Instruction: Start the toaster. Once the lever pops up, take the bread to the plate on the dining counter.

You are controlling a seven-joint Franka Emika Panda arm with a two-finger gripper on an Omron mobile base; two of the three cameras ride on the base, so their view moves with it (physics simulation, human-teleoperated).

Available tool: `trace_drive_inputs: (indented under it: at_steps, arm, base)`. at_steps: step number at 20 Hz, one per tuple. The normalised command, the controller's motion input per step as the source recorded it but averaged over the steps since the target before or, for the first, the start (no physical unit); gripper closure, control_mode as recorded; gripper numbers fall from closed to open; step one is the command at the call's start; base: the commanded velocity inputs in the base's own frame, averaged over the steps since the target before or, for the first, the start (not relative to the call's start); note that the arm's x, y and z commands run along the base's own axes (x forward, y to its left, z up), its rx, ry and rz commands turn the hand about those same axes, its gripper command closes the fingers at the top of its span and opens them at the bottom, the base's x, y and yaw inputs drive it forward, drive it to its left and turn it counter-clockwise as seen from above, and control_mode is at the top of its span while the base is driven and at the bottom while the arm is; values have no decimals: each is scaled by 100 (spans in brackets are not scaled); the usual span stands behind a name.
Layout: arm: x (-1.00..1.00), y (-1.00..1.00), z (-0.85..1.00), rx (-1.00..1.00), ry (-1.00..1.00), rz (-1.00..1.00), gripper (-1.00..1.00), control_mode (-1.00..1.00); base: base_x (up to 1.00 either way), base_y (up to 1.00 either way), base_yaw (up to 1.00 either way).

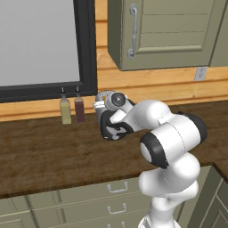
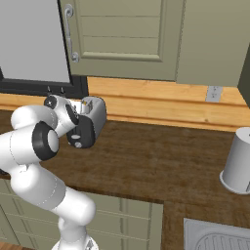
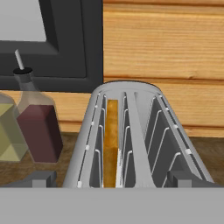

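Wall: horizontal light-wood planks [image 2: 146, 105] with one white outlet [image 2: 213, 93]. Dark-framed window [image 1: 42, 44], pane pale grey. Olive-green upper cabinets [image 2: 122, 39] with metal handles; matching drawers [image 1: 89, 200] below. Possibly a sink [image 2: 217, 239], lower right, partly cropped.

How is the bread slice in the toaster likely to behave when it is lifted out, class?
The bread stands thin and on edge in the left slot of the toaster, so it is probably light. Its straight, unbent edge suggests it is fairly stiff. The slot's wire guides sit close, so it may snag if pulled out tilted.
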Motion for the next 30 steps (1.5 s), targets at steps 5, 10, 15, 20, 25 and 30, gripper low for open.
trace_drive_inputs:
  at_steps: [5, 10, 15, 20, 25, 30]
  arm:
    - [0, 0, 0, 0, 0, 0, -100, -100]
    - [0, 0, 0, 0, 0, 0, -100, -100]
    - [0, 0, 0, 0, 0, 0, -100, -100]
    - [0, 0, 0, 0, 0, 0, -100, -100]
    - [0, 0, 0, 0, 0, 0, -100, -100]
    - [0, 0, 0, 0, 0, 0, -100, -100]
  base:
    - [0, 0, 0]
    - [0, 0, 0]
    - [0, 0, 0]
    - [0, 0, 0]
    - [0, 0, 0]
    - [0, 0, 0]
